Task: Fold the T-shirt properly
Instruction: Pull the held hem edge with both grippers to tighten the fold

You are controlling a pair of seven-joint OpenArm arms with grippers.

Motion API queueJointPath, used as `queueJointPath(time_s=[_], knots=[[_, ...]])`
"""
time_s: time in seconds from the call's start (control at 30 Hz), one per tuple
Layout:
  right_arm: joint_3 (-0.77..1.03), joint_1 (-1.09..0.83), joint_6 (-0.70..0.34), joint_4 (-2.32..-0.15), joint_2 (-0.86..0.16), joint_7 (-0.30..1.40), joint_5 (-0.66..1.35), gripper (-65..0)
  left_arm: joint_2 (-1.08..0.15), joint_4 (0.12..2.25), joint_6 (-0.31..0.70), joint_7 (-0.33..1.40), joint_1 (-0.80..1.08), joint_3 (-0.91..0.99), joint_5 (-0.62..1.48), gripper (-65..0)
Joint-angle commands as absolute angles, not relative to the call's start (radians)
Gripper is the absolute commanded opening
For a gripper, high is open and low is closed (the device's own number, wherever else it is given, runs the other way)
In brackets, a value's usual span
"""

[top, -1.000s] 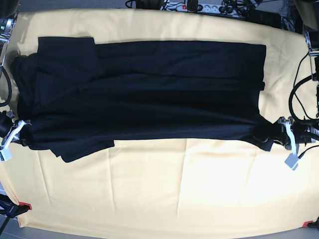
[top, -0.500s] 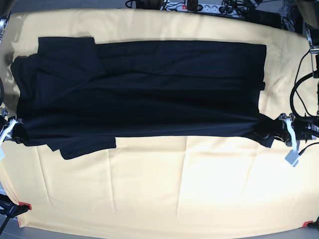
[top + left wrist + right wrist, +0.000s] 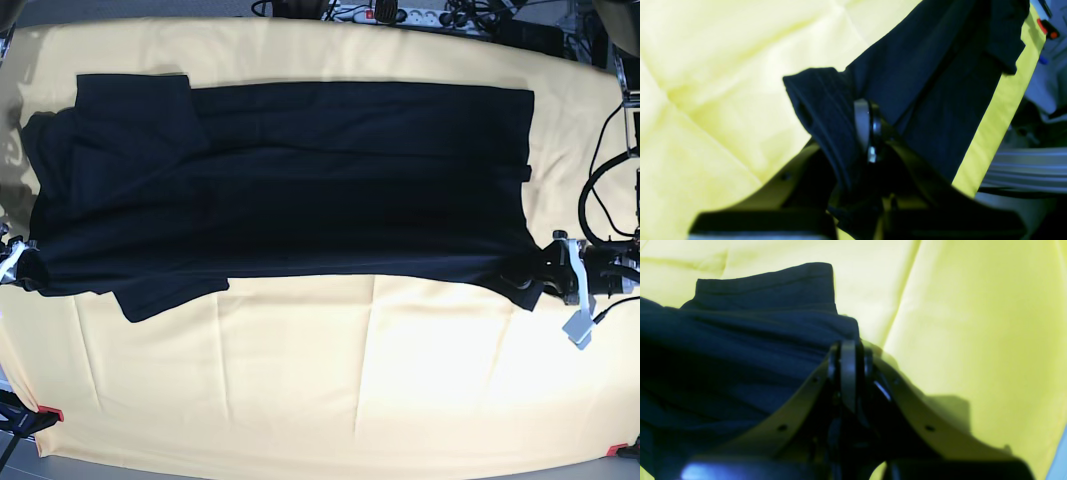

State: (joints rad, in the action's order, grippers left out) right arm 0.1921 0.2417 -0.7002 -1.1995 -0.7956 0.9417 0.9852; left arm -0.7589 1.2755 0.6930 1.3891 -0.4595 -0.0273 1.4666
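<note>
1. the plain black short-sleeved cotton t-shirt (image 3: 300, 180) lies spread lengthwise across the yellow cloth (image 3: 330, 380) that covers the counter. its near long edge runs almost straight from one side of the base view to the other, with a sleeve poking out below it.
2. the left pincer (image 3: 545, 272) sits at the shirt's near corner on the base view's right. in its wrist view the left pincer (image 3: 867, 133) is clamped on a bunched fold of the black fabric.
3. the right pincer (image 3: 22, 262) is at the opposite near corner, on the base view's left edge. its wrist view shows the right pincer (image 3: 848, 373) with its jaws pressed together at the shirt's edge, fabric gathered up against them, so i judge that it is gripping the shirt too.
4. holding both ends of the same long edge makes sense for a lengthwise fold. with the edge taut between the two arms, it can likely be carried over the body of the shirt without sagging or twisting.
5. the far edge rests flat on the cloth, probably serving as the line to fold towards.
6. count: one t-shirt, one yellow cloth, two pincers, both closed on fabric. two small red tabs (image 3: 50, 413) mark the cloth's near corners.
</note>
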Motion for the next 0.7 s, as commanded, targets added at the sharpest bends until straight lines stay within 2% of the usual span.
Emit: queueJointPath(time_s=[0.0, 0.33, 0.67], knots=[[0.203, 0.266, -0.698, -1.216, -0.829, 0.941, 0.996, -65.0, -0.782, 1.298, 0.698, 1.393, -0.476, -0.019, 1.484, -65.0], [0.203, 0.263, -0.698, -1.216, -0.835, 1.024, 0.996, -65.0, -0.788, 1.364, 0.698, 1.396, -0.356, -0.019, 1.484, -65.0], [0.203, 0.244, -0.698, -1.216, -0.871, 1.068, 1.001, -65.0, -0.840, 1.364, 0.698, 1.396, -0.347, -0.019, 1.484, -65.0]])
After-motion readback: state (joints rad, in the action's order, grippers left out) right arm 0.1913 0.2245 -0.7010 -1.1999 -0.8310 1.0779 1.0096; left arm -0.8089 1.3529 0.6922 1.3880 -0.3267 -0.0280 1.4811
